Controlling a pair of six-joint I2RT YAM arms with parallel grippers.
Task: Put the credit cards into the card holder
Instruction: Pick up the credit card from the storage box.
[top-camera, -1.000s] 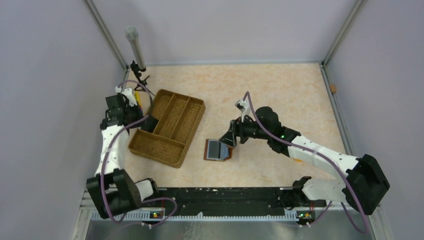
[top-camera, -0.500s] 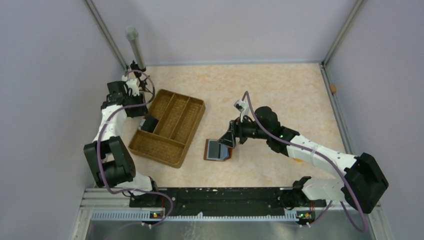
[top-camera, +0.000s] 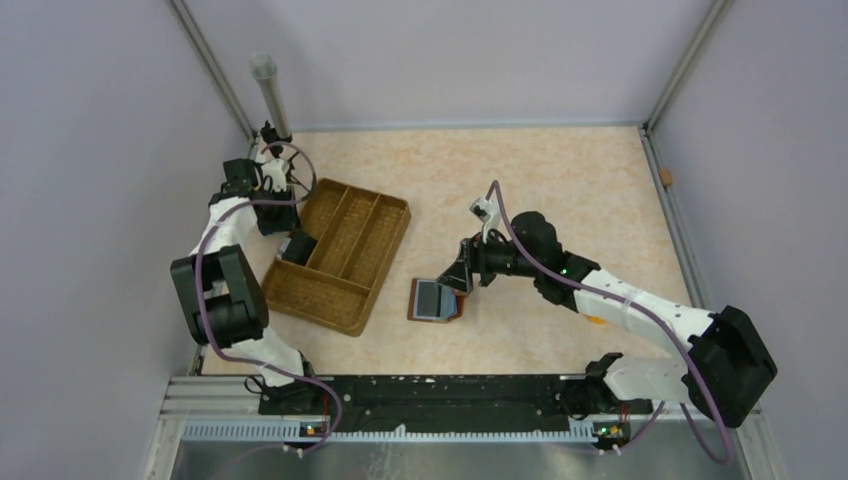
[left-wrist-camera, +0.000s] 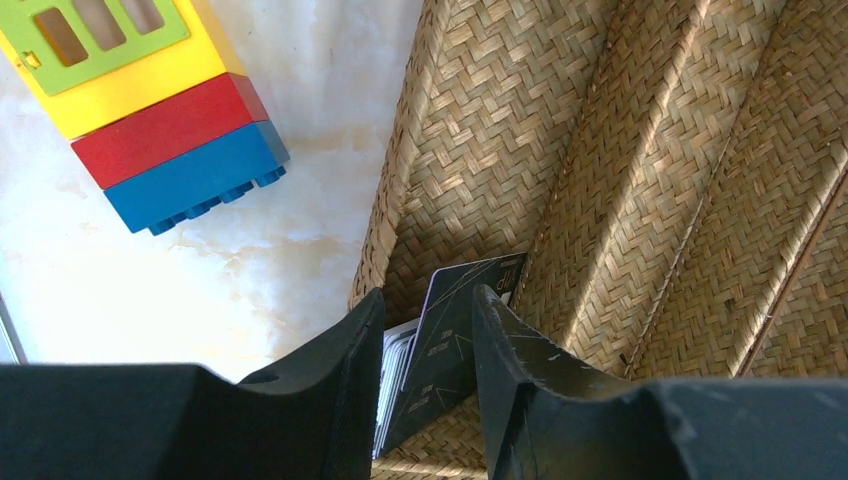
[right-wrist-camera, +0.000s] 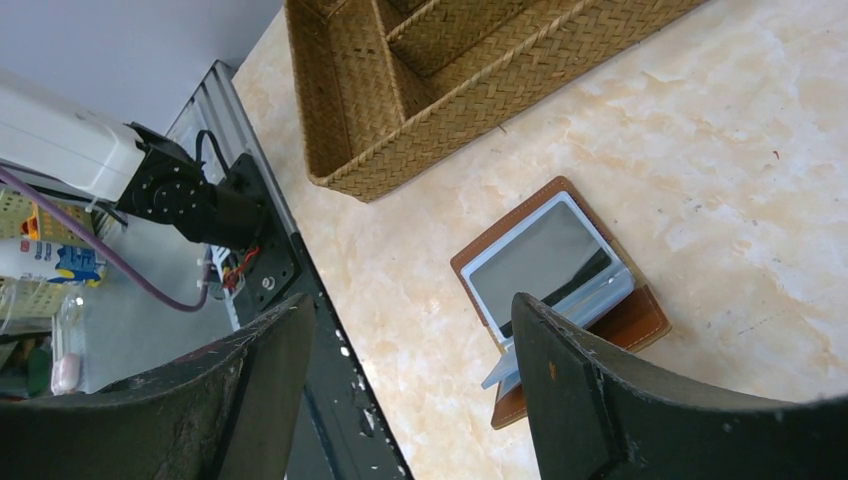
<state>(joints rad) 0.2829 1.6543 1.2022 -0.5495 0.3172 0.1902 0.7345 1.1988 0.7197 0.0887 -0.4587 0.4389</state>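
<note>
The brown card holder (top-camera: 452, 308) lies open on the table, with a glossy grey card (top-camera: 432, 297) on it. In the right wrist view the holder (right-wrist-camera: 625, 322) and card (right-wrist-camera: 540, 262) lie under my right gripper (right-wrist-camera: 410, 340), which is open and empty. It hovers well above the holder's right side (top-camera: 457, 276). My left gripper (left-wrist-camera: 428, 300) is open over the tray's near-left compartment (top-camera: 275, 222). A stack of cards stands there on edge, a dark card (left-wrist-camera: 462, 330) in front, showing between the jaws. I cannot tell if the fingers touch them. The stack also shows in the top view (top-camera: 299, 247).
A woven brown compartmented tray (top-camera: 395, 240) sits left of centre; it also shows in the left wrist view (left-wrist-camera: 640, 150) and the right wrist view (right-wrist-camera: 450, 90). A yellow, red and blue toy block (left-wrist-camera: 150, 110) lies just outside the tray's left wall. A grey post (top-camera: 270, 95) stands at the back left corner.
My left arm has swung toward the back, bringing its gripper over the tray's left compartment. The right arm, the holder and the card on it have not moved.
</note>
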